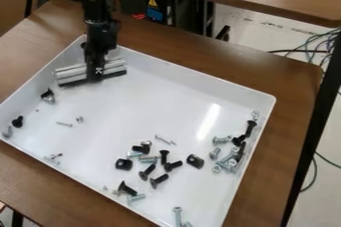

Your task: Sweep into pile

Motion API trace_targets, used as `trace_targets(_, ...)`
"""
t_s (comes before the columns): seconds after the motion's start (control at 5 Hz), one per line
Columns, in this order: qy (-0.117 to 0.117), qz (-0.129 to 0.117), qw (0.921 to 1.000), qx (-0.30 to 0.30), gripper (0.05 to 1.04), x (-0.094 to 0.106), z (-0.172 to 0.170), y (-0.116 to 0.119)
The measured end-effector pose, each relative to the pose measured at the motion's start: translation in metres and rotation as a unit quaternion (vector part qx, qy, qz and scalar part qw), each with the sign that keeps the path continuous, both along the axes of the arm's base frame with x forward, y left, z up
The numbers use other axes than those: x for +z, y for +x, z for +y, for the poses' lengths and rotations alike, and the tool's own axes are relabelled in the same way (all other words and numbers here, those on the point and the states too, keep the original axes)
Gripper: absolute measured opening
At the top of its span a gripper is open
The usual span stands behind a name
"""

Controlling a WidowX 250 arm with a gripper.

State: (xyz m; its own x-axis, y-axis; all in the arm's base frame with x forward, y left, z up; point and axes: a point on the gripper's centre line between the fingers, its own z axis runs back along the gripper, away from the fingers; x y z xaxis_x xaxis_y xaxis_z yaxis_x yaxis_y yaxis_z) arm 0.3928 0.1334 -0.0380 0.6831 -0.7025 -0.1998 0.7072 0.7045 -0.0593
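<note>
Left edge: shiny silver bolt (7,132) and short black screw (17,121) by the left wall of the white plastic tray (200,81). Black-and-silver fastener clump (49,96) sits just below the tool's left end in view.

Next, far-left corner: black two-finger gripper (96,67), closed on the silver bar-shaped sweeping tool with a black lower edge (72,75). Grip is near mid-bar. Can't tell if the edge touches the tray floor.

Key relation: tool's long axis runs crosswise in view, right end slightly higher. Broad side roughly faces the near wall. Most hardware lies below and right of the gripper, so a straight pull toward the camera would likely catch the thin silver screw (65,124) but miss much of the rest. Needs a shift right first, or a diagonal stroke with the bar turned square to it.

Centre, well apart from the tool: loose mix of black flat-head screws (148,171) and zinc bolts (148,160). Right: tighter silver-and-black bolt cluster (230,161) by the right wall. That's my pick for the pile. Risk: small screws slipping past the bar ends.
</note>
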Motion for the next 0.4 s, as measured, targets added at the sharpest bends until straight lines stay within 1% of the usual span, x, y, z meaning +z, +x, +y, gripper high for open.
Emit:
trace_targets(0.2,0.005,-0.017,0.9997,-0.018,0.363,0.0013,0.0017,0.0085)
trace_targets(0.4,-0.003,-0.017,0.9997,-0.017,0.363,-0.0013,0.0022,0.0089)
